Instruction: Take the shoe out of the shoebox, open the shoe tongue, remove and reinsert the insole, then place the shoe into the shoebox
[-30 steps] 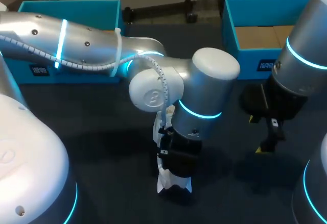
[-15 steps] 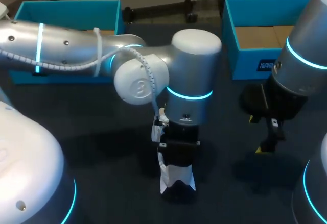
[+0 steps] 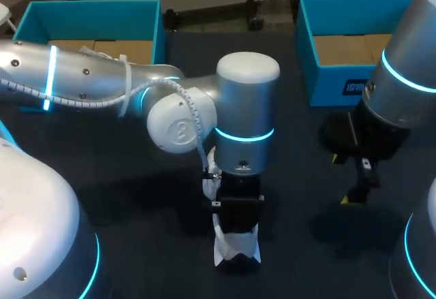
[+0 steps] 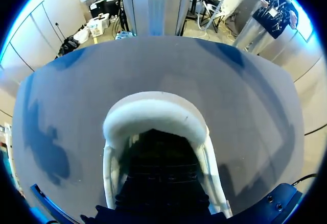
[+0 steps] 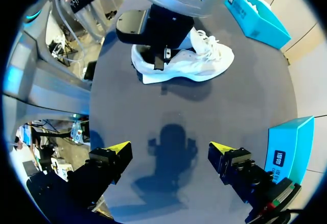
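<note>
Because the white shoe [image 3: 235,250] is already out on the dark table [image 3: 122,197], low in the middle of the head view, the job now looks to be about the tongue and the insole. The left gripper [image 3: 238,218] comes down at a slant into the hole of the shoe at the heel end. Its end is hidden inside the shoe; it is closed, but I cannot tell if it holds anything. The right gripper [image 5: 168,152] hangs over bare table at the right of the head view, well apart from the shoe. It is wide open with nothing in it.

I think the shoe is light and mostly soft. The cloth top will squash if pinched, and the tongue will flop. The sole looks thicker and stiffer, so it is the best part to press down on or lift by. The padded heel edge is a good second place. The insole is likely thin and bendy, so take it at the heel end and pull slowly, or it may fold. A light shoe can slide or tip when pulled from inside, so the toe may need steadying.

One blue box [image 3: 88,6] sits in the upper left of the head view and the other blue box [image 3: 340,81] in the upper right, both open
</note>
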Tool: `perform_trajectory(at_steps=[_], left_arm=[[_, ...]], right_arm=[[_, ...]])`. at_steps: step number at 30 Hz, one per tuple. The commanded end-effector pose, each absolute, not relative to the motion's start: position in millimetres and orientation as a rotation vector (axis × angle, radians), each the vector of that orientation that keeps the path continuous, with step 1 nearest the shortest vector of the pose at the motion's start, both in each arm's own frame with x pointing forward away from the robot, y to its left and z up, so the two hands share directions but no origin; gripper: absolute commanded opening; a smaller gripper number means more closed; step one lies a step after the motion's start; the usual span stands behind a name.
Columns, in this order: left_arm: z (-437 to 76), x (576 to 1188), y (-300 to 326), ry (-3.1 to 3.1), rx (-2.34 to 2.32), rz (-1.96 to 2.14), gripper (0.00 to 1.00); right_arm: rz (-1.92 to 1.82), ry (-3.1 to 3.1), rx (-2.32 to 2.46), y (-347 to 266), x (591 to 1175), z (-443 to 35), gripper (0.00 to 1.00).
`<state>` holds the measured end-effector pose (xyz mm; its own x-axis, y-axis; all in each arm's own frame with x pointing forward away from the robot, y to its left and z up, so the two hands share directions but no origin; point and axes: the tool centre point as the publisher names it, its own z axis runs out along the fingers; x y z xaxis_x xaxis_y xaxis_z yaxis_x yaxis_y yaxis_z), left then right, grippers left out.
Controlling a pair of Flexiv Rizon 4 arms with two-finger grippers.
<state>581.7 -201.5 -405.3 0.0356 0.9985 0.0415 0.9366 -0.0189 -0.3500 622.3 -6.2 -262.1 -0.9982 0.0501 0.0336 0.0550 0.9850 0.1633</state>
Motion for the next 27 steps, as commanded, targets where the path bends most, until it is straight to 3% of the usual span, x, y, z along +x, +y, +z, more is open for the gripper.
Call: perform_trajectory(at_steps=[1,8,27], left_arm=[[-415.1,584.7,-197.6,-1.966,-2.040,0.347,0.00],[-426.2,592.3,-190.5,-2.022,-2.025,0.297,0.00],[-365.6,600.7,-183.0,-2.078,-2.124,0.270,0.00]], right_arm=[[-0.257,-3.101,-0.082,-6.1,622.0,-263.7,1.00],[-0.257,-3.101,-0.082,-6.1,622.0,-263.7,1.00],[-0.257,-3.101,-0.082,-6.1,622.0,-263.7,1.00]])
